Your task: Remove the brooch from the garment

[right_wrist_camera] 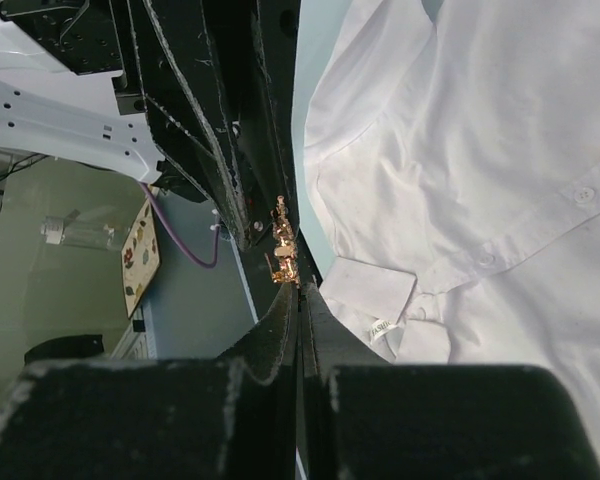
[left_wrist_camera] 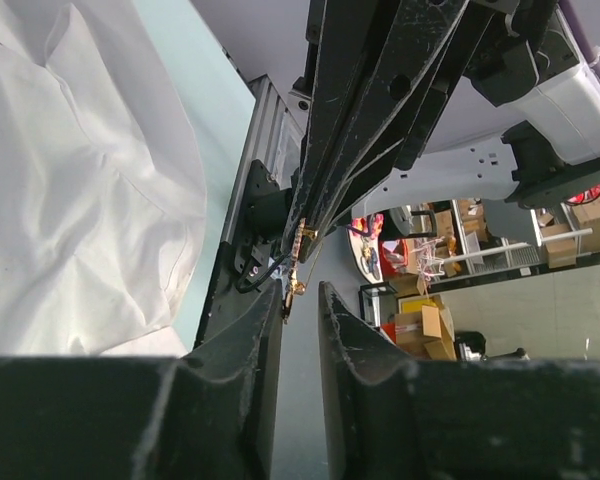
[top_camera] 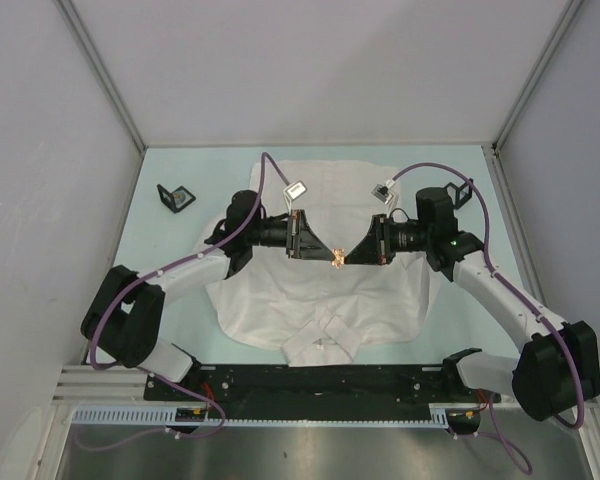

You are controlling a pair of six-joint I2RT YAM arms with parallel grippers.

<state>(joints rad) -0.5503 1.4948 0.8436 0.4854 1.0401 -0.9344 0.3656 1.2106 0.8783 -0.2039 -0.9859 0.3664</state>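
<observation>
The white collared shirt (top_camera: 320, 300) lies spread flat on the table, collar toward the arms; it also shows in the left wrist view (left_wrist_camera: 70, 200) and the right wrist view (right_wrist_camera: 480, 150). Both grippers meet tip to tip above its middle. The small gold brooch (top_camera: 335, 260) sits between them, lifted off the fabric. My right gripper (top_camera: 348, 256) is shut on the brooch (right_wrist_camera: 282, 255), which sticks out from its tips (right_wrist_camera: 300, 287). My left gripper (top_camera: 323, 254) has its jaws a little apart (left_wrist_camera: 300, 292). The brooch (left_wrist_camera: 298, 268) hangs just beyond its left fingertip.
A small black angled stand (top_camera: 175, 197) sits at the table's back left and another (top_camera: 460, 192) at the back right. Grey walls enclose the pale green table (top_camera: 180, 165) on three sides. A metal rail (top_camera: 280, 415) runs along the near edge.
</observation>
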